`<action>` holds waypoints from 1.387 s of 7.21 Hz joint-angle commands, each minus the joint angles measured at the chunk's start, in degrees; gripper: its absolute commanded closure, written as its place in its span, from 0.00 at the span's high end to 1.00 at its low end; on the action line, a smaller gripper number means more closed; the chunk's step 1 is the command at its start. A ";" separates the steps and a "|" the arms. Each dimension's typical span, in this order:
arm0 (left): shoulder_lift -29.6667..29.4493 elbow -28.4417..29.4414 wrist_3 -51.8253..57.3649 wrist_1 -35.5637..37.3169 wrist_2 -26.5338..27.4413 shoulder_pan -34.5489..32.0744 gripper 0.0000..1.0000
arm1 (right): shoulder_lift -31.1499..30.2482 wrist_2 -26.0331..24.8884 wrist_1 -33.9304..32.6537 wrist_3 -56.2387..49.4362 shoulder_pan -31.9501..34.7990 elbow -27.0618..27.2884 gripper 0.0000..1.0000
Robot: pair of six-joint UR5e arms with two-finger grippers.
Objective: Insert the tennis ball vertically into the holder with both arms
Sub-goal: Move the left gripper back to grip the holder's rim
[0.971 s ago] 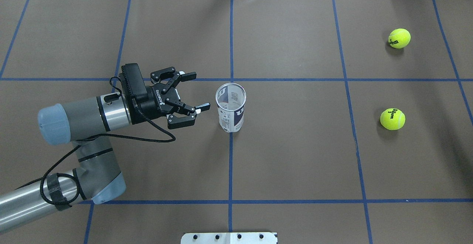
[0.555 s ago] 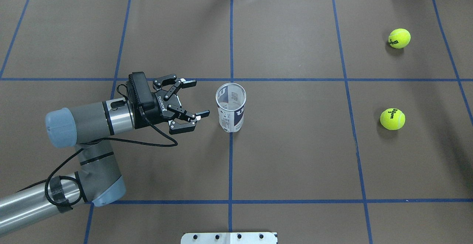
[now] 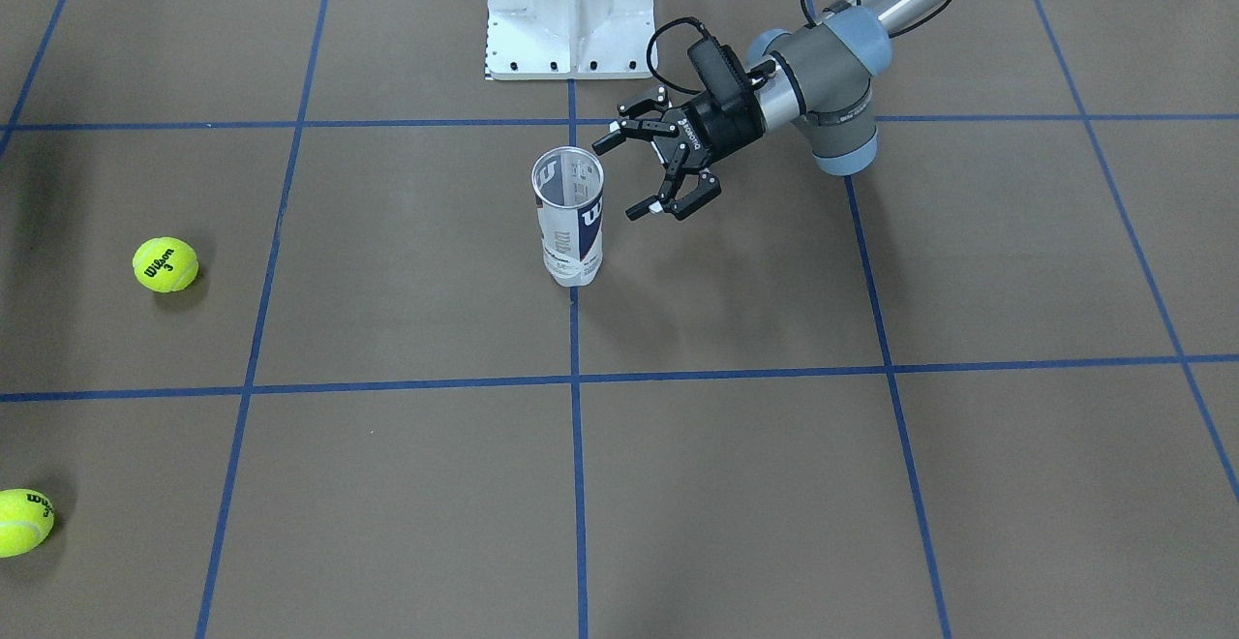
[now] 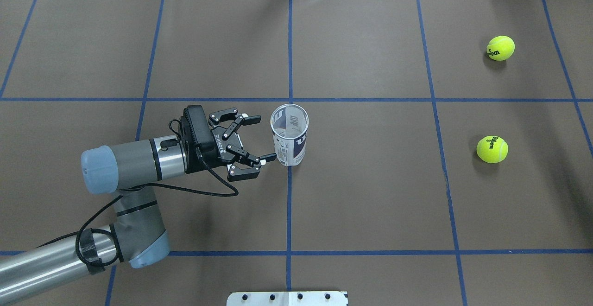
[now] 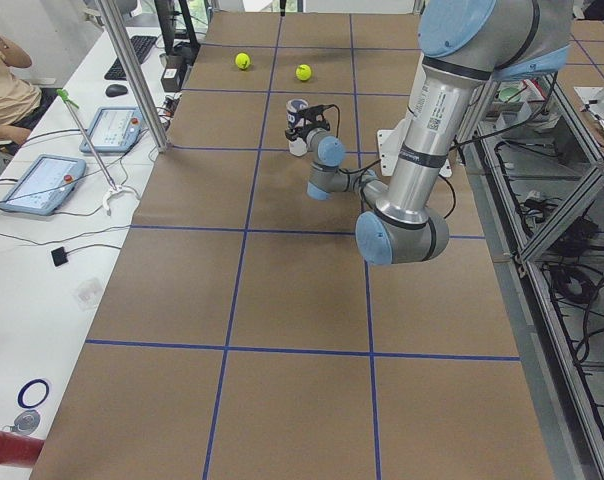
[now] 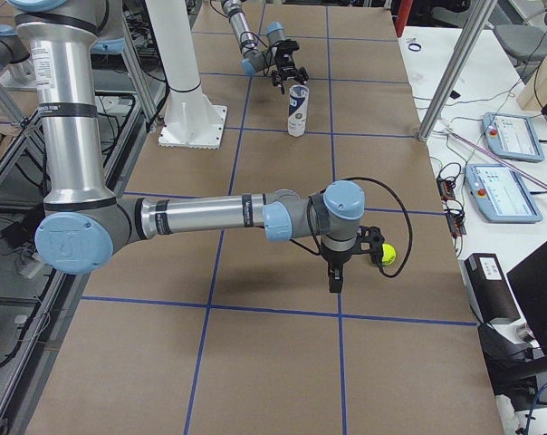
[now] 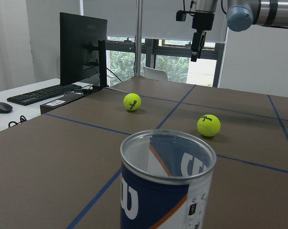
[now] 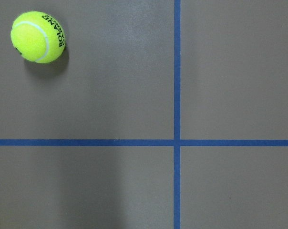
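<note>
Close to the base, hovers with left gripper (image 4: 258, 139) spread wide, just beside upright holder (image 4: 289, 134) at mid-table (image 4: 370, 181). Farther off, hangs right gripper (image 6: 335, 276) near tennis ball (image 6: 387, 255); cannot tell whether spread or clamped.

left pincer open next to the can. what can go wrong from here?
1. The left pincer is open beside the holder, one fingertip close to its wall. The holder stands upright and empty, so a bump could tip or slide it.
2. Its wall is clear plastic; a hard squeeze might deform the mouth and jam a ball.
3. The tennis balls lie loose far to the robot's right; a sloppy pickup may send one rolling.
</note>
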 commanded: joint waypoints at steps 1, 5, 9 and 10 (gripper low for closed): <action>-2.72 2.03 0.00 0.00 0.16 0.51 0.98 | 0.00 0.08 0.00 0.00 0.00 -0.02 1.00; -5.36 4.31 0.09 0.09 0.42 0.51 0.98 | 0.00 0.08 0.00 0.00 0.00 -0.19 1.00; -6.68 6.07 0.35 0.09 0.60 0.51 0.98 | 0.00 0.08 0.00 0.00 0.00 -0.10 1.00; -6.86 6.43 0.27 0.09 0.69 0.51 0.94 | 0.00 0.08 0.00 0.00 0.00 -0.10 1.00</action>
